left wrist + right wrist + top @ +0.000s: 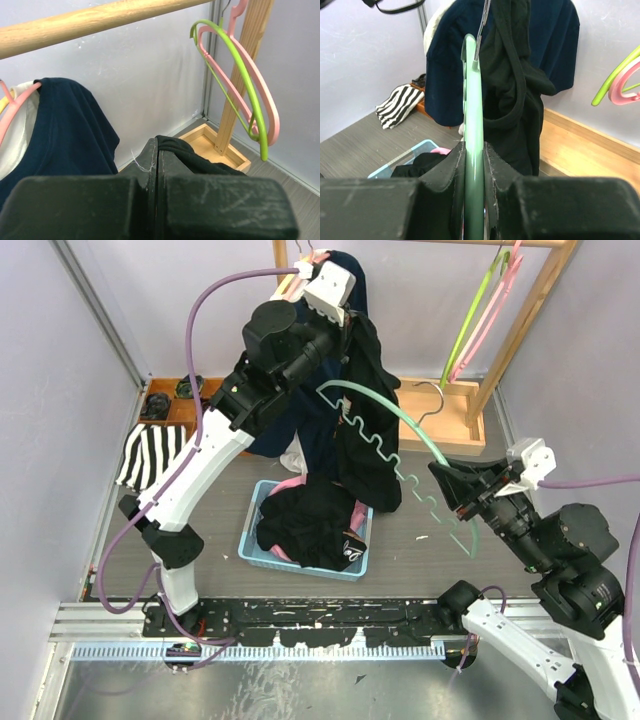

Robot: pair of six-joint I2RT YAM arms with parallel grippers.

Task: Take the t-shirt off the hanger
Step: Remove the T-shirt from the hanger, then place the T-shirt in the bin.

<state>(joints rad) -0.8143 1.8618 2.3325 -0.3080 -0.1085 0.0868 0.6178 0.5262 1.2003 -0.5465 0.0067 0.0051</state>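
- the right gripper [474, 150] is clamped on the mint hanger [472, 100], probably to hold it steady.
- the left gripper [157, 150], pressed together, pinches a fold of the black t-shirt [365, 435] high up, apparently having pulled it free.
- the shirt hangs from the left gripper, above the blue basket [255, 540].

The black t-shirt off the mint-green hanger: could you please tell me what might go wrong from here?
1. The left gripper pinches only a thin fold of the black t-shirt, which may slip out under a pull.
2. The t-shirt hangs free behind the mint-green hanger held by the right gripper; its wavy notched bar could snag the fabric.
3. The navy shirt hangs right beside the left gripper and might get dragged along.
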